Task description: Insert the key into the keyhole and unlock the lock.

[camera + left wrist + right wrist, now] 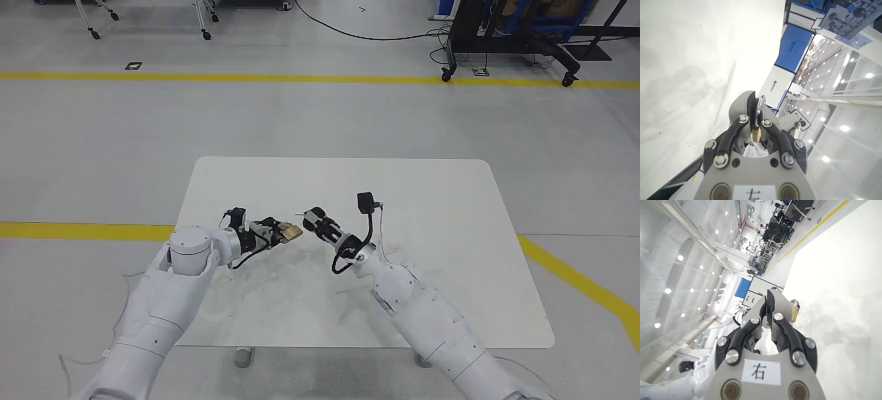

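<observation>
jaws of my left gripper (pixel 757 106) are clamped tight on the brass padlock (pixel 756 134), holding it over the white table (pixel 440 200). my right gripper (pixel 766 306) is pinched closed just beside the padlock; whether a key sits in it i cannot tell.

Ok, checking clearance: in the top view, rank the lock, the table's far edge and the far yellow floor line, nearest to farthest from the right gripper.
1. lock, beside the right gripper, held by the left gripper.
2. table's far edge, ahead of it.
3. far yellow floor line, beyond the table.
</observation>
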